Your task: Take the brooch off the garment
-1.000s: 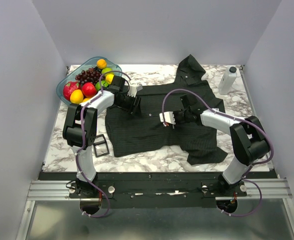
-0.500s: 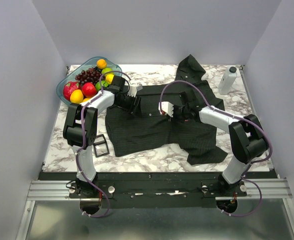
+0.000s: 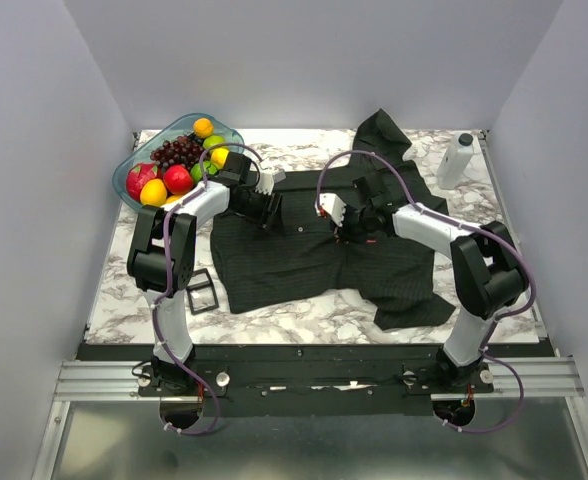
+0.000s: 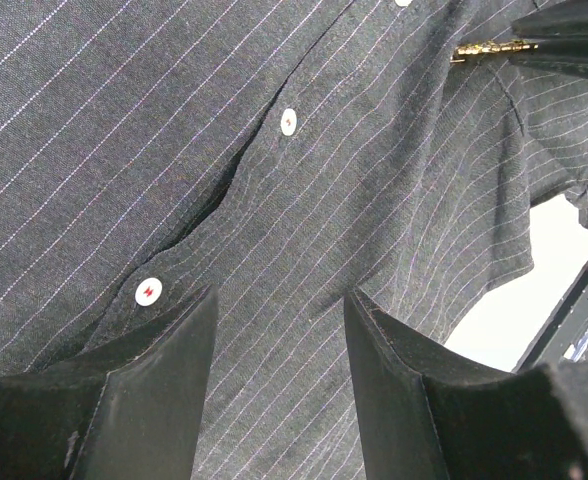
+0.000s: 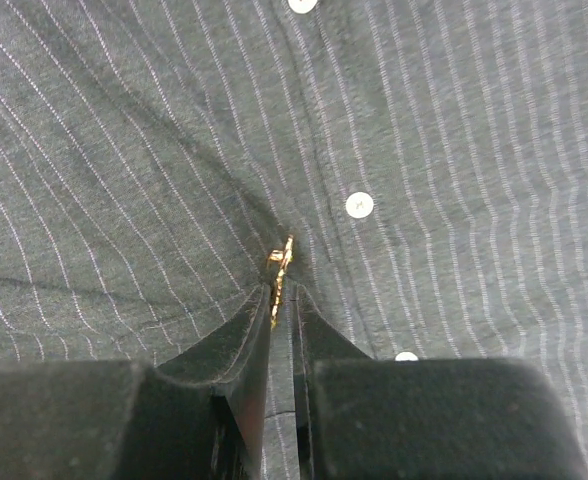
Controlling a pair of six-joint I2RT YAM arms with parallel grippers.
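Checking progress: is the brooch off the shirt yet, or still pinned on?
Still on. The brooch sits against the garment, whose cloth puckers toward it, with the right gripper closed on its lower end.

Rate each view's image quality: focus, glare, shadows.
Top external: even, soft light, the garment nearly featureless black. Left wrist: pinstripes crisp, own jaws blurred, blown-out white patch lower right. Right wrist: brooch sharp, glinting; jaws dark and soft.
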